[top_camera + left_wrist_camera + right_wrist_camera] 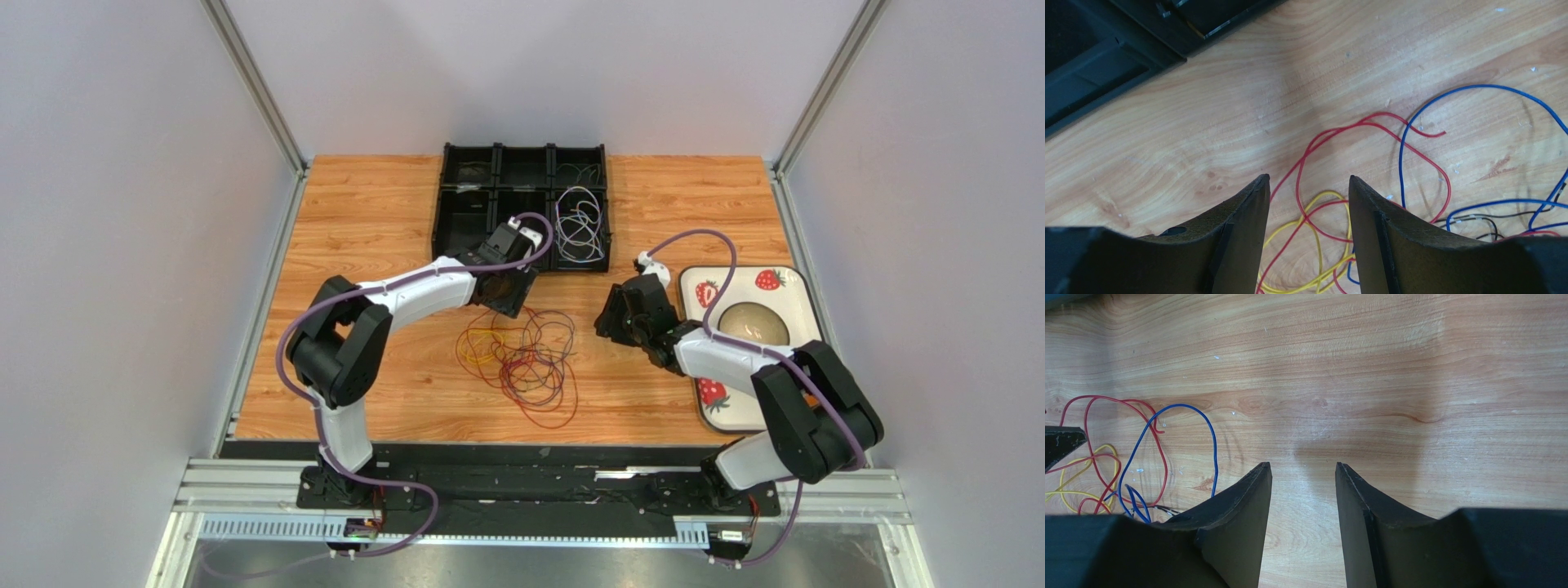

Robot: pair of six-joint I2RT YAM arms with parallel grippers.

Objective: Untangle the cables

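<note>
The cables (525, 355) lie as one loose tangle of red, yellow and dark loops on the wooden table, in front of the black tray. My left gripper (505, 289) hangs open just above the tangle's far edge. In the left wrist view its jaws (1309, 180) stand apart over a yellow cable (1328, 197) and a red cable (1364, 124), holding neither; a blue cable (1475, 89) curves to the right. My right gripper (610, 321) is open to the right of the tangle. In its wrist view (1303, 468) only bare wood lies between the fingers, with a blue cable (1198, 416) to the left.
A black compartment tray (466, 202) stands at the back; its right compartment holds pale coiled wires (580, 227). At the right, by my right arm, sits a white strawberry-print plate (785, 288) carrying a round bowl (753, 324). The tray's corner (1106, 55) shows in the left wrist view.
</note>
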